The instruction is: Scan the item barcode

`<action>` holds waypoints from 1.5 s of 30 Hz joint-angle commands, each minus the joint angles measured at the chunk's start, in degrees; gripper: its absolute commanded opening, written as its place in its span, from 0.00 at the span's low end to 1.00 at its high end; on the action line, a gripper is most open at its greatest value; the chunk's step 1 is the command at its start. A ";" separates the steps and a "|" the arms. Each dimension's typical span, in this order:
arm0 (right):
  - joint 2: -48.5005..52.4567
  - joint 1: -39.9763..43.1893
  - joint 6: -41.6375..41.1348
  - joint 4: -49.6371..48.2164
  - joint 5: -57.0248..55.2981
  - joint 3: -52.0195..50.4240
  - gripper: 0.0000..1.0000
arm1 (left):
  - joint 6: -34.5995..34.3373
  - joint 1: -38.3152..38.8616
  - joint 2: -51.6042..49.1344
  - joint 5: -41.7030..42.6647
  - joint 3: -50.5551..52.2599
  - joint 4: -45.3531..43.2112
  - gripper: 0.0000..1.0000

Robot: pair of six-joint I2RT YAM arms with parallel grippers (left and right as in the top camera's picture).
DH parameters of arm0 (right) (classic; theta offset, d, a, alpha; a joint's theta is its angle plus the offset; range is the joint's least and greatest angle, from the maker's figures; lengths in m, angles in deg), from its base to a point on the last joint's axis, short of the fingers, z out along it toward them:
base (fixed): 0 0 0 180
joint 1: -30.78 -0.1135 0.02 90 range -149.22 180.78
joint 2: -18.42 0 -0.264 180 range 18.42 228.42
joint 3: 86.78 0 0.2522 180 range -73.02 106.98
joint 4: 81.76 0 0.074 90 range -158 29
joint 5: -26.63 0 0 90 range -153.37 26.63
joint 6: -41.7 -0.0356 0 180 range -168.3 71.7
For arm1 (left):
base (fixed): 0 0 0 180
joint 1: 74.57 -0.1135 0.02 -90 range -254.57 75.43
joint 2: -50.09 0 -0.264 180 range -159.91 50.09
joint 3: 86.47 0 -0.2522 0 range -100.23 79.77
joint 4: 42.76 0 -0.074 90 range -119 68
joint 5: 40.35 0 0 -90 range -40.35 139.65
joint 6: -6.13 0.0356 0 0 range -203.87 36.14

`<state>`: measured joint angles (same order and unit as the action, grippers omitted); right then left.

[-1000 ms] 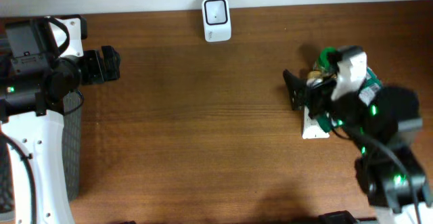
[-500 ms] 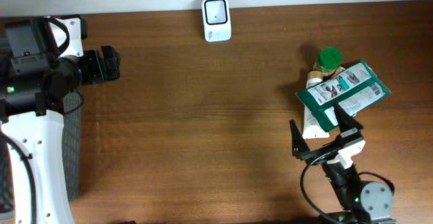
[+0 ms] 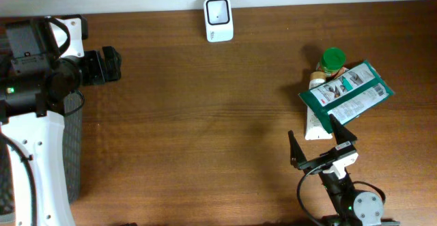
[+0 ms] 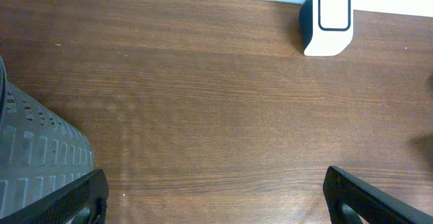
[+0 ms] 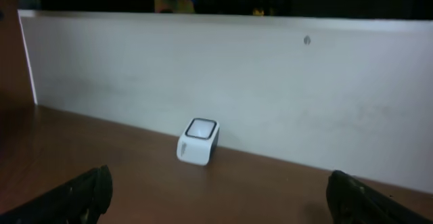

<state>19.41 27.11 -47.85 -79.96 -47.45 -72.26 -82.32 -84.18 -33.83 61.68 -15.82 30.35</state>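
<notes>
Plainly, left gripper [image 3: 115, 65] and right gripper [image 3: 315, 138] gape empty; green packet [image 3: 351, 89] overlaps white tube [image 3: 315, 127] beside green-capped bottle [image 3: 332, 59].

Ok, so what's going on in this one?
Nothing is being held right now. The right gripper is open and empty, close to a small pile of items: a green pouch lying across a white pack, with a green-capped bottle beside them. The left gripper is also open, far off at the left side. The white scanner sits at the table's back edge with nothing in front of it, so the scan is not yet done.
</notes>
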 commanded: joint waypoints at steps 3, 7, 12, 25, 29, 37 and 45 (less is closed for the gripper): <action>-0.81 0.31 0.20 3.30 0.11 -0.44 0.98 | 0.68 0.07 0.48 0.63 -0.72 -0.09 0.99; -0.81 0.31 0.20 12.04 0.11 -0.44 0.98 | 0.70 0.07 0.48 0.63 -0.72 -0.09 0.99; -0.74 0.31 0.20 15.02 0.09 -0.44 0.98 | 0.68 0.07 0.48 0.63 -0.72 -0.09 0.99; -0.68 0.31 0.20 15.02 0.09 -0.44 0.98 | 0.68 0.07 0.48 0.63 -0.72 -0.09 0.99; -0.68 0.31 0.20 15.02 0.09 -0.44 0.98 | 0.70 0.07 0.48 0.63 -0.72 -0.09 0.99; -0.68 0.31 0.20 15.02 0.09 -0.44 0.98 | 0.68 0.07 0.48 0.42 -0.72 3.48 0.99; -0.68 0.31 0.20 15.02 0.09 -0.44 0.98 | 0.66 0.07 0.48 -1.51 -0.72 9.27 0.98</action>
<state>19.26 27.11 -47.87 -65.21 -47.45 -72.41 -82.32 -84.18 -33.83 61.42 -15.82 40.19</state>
